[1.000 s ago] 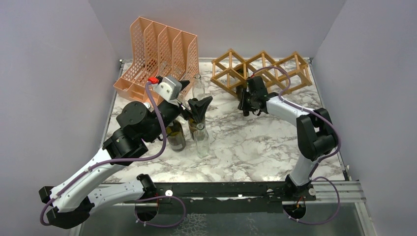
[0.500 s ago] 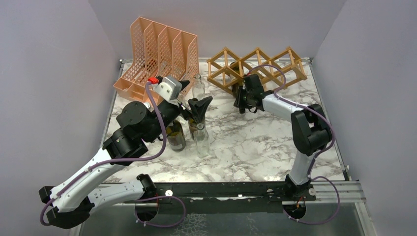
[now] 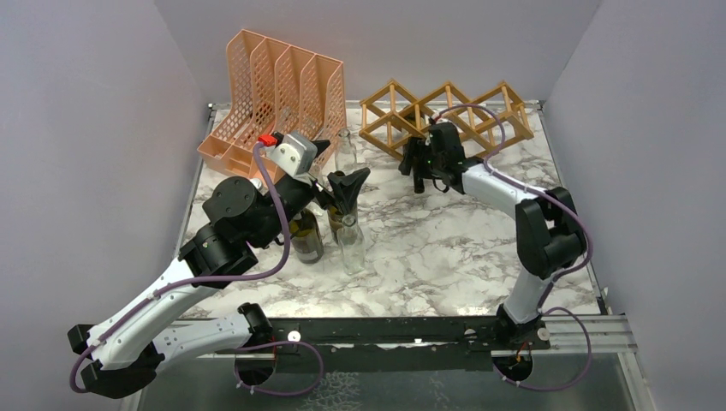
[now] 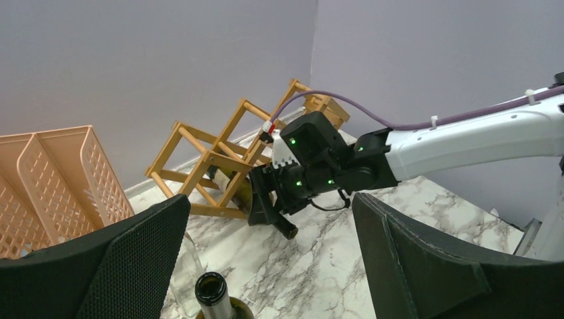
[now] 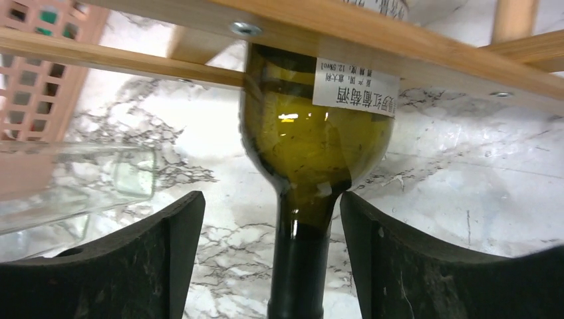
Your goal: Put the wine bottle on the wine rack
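Through the right wrist camera we see the bottle (image 5: pixel 312 133) lying with its shoulder under a slat of the rack (image 5: pixel 452 60). Its body runs back into a cell and its neck points out toward us. The right gripper (image 5: pixel 269 226) has its jaws spread either side of that neck, with marble showing in both gaps, so nothing is pinched. A clear bottle (image 5: pixel 73 186) shows at the left edge, with a corner of the organizer (image 5: pixel 40 26) above it. The neck's mouth is cut off at the bottom edge, and the bottle's base is hidden behind the slats.

In the left wrist view, the left gripper (image 4: pixel 273 256) hangs with its jaws wide apart above the mouth of a spare bottle (image 4: pixel 213 289), well apart from the rack. Across the table (image 4: pixel 319 286) the bottle sits low in a lower cell at the rack's left end, tilted, with its neck poking out below the right gripper. We cannot tell whether it rests on slats alone or also touches the marble.

From the top, the right gripper sits against the rack's front and covers the bottle almost wholly.

We judge the placing all but done — what seems left is drawing the right arm clear without dragging the neck.
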`<state>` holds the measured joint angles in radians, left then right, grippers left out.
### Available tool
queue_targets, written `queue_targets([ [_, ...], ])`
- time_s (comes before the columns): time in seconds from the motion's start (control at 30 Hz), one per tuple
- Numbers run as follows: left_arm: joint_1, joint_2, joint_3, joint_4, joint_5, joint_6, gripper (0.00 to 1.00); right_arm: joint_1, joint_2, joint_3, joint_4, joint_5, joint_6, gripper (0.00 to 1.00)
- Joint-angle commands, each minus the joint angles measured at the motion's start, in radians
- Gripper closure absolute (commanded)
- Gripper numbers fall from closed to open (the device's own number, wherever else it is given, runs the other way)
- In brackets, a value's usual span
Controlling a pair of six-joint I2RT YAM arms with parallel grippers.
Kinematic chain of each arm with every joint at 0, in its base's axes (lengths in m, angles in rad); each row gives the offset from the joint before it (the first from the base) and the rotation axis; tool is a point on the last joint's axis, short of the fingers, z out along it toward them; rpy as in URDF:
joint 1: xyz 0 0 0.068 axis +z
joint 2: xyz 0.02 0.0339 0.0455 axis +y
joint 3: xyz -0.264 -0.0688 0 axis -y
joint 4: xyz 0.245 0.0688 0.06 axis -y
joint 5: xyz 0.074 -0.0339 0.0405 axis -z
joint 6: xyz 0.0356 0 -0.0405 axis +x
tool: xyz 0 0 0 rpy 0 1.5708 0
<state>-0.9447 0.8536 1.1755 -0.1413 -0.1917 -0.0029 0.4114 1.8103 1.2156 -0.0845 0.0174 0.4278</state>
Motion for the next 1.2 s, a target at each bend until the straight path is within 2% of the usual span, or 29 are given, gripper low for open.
queue_targets([
  [0.0, -0.005, -0.009, 0.0, -0.004, -0.021, 0.002, 0.01, 0.006, -0.115, -0.009, -0.008, 0.045, 0.039, 0.21],
  [0.17, -0.005, -0.011, 0.011, -0.022, -0.052, 0.0, 0.01, 0.006, -0.235, -0.065, -0.08, 0.026, 0.022, 0.19],
  [0.3, -0.005, -0.024, 0.011, -0.022, -0.096, 0.013, 0.01, 0.006, -0.361, -0.126, -0.061, -0.174, -0.076, 0.21],
  [0.47, -0.005, -0.052, 0.001, -0.007, -0.177, 0.033, 0.01, 0.024, -0.483, -0.178, 0.037, -0.496, -0.165, 0.25],
  [0.53, -0.005, -0.06, 0.001, -0.005, -0.206, 0.04, 0.01, 0.053, -0.508, -0.178, 0.08, -0.57, -0.185, 0.25],
  [0.67, -0.005, -0.078, 0.0, -0.003, -0.257, 0.046, 0.01, 0.148, -0.513, -0.143, 0.142, -0.581, -0.225, 0.25],
  [0.87, -0.005, -0.104, -0.007, -0.001, -0.285, 0.037, 0.01, 0.259, -0.414, -0.035, 0.17, -0.564, -0.268, 0.25],
  [1.17, -0.005, -0.125, -0.013, -0.006, -0.296, 0.037, 0.01, 0.346, -0.302, 0.057, 0.18, -0.581, -0.382, 0.27],
])
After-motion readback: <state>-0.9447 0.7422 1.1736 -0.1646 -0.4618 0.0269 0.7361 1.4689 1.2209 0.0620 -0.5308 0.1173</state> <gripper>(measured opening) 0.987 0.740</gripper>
